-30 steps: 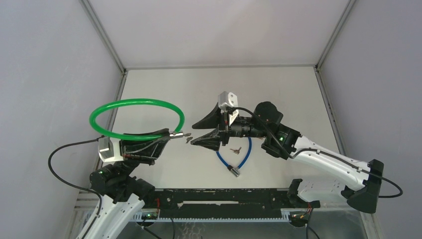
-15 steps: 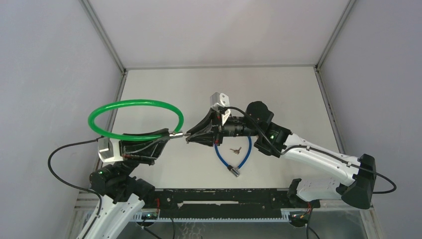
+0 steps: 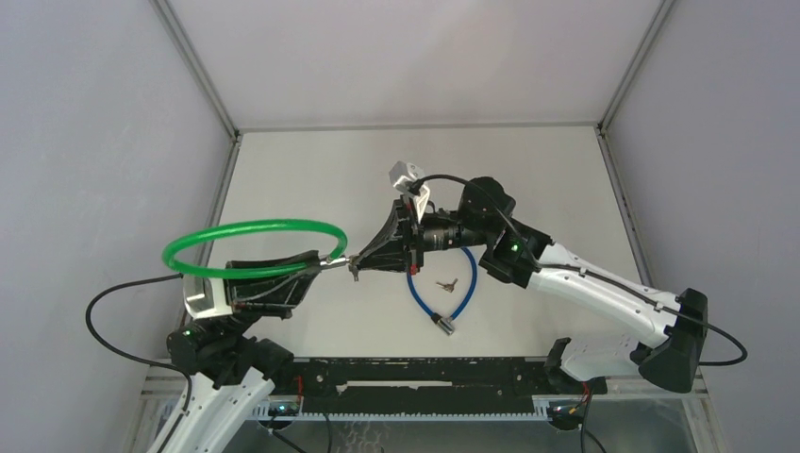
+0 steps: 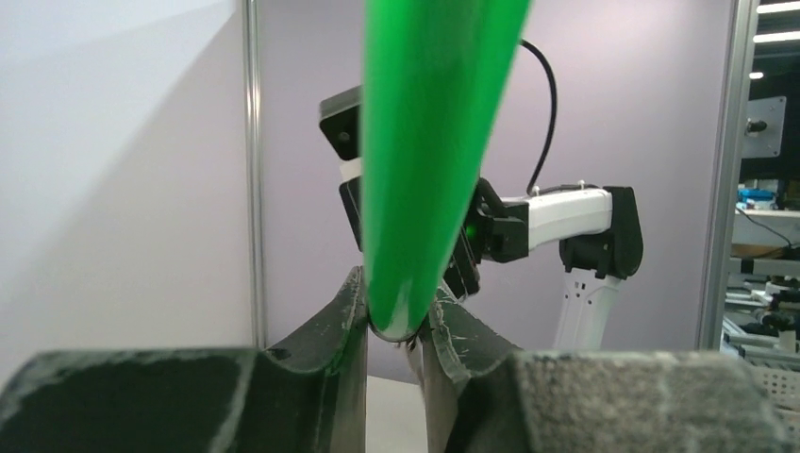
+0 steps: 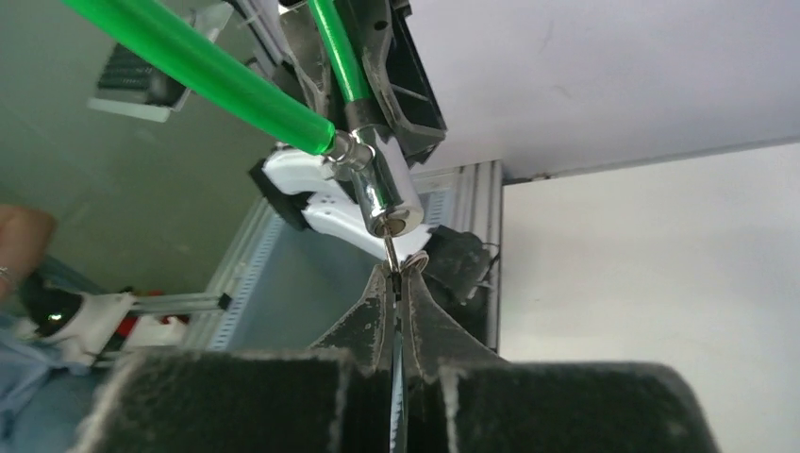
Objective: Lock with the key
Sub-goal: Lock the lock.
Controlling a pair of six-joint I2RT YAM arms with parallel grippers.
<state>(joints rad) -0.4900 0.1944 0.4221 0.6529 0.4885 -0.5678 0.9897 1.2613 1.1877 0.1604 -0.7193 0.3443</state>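
The green cable lock [image 3: 255,226] was held up off the counter [image 3: 311,179] as a wide, nearly level loop. It was gripped by the left pincer [image 3: 316,264], whose fingers [image 4: 344,326] were seen from the left wrist to be drawn in tight on either side of the green cable [image 4: 434,142]. At the end of the loop farthest from the left arm's base, the chrome lock cylinder [image 5: 382,189] was seen jutting out past that pincer. The key [image 5: 393,250] was seated in the cylinder's end face, with its blade entered and its head left outside. The right pincer [image 5: 396,278] was brought up directly against that end of the green cable lock. Its fingers were narrowed to a thin slit and pinched on the head of the key. A blue cable lock [image 3: 469,288] was laid flat on the counter beyond the cylinder end of the green cable lock, under the right arm. A small set of spare keys [image 3: 447,283] was lying inside its curve, well apart from the green cable lock.
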